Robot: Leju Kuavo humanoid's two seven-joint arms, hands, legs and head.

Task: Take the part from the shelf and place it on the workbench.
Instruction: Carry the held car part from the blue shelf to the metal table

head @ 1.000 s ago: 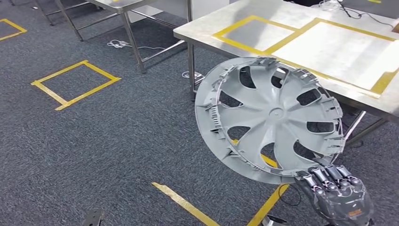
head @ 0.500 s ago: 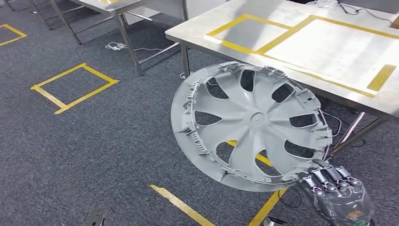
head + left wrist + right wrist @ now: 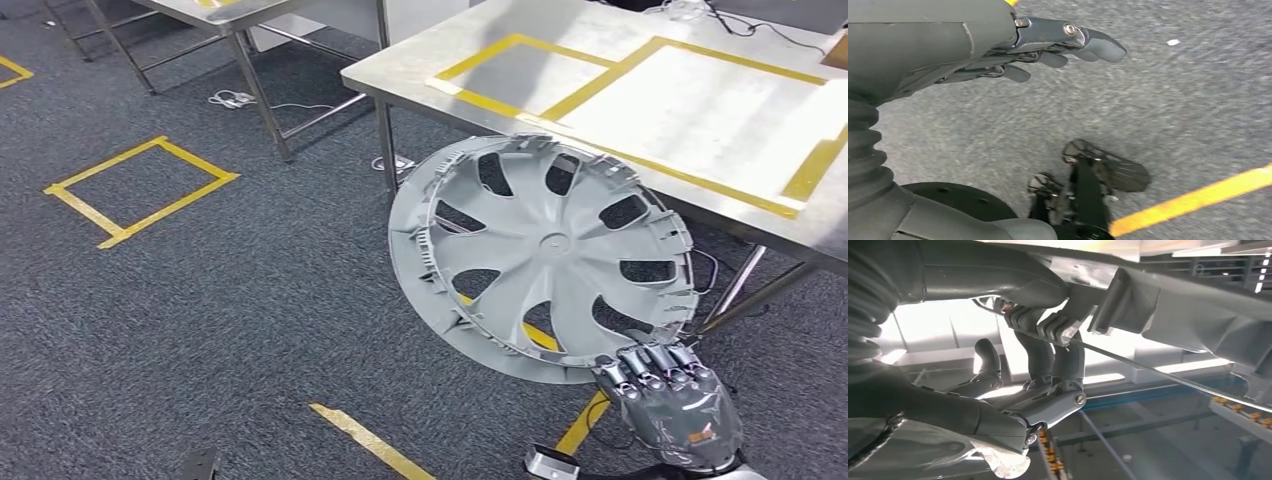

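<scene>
Grey wheel cover (image 3: 545, 255) gripped at lower rim by right hand (image 3: 668, 405) fingers, now nearer table (image 3: 700, 110) edge (camera shifted too). Left hand (image 3: 998, 45) empty, fingers loose. Placing next.

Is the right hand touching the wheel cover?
Touching: the head view shows the right hand with fingers hooked over the wheel cover's lower rim.
</scene>
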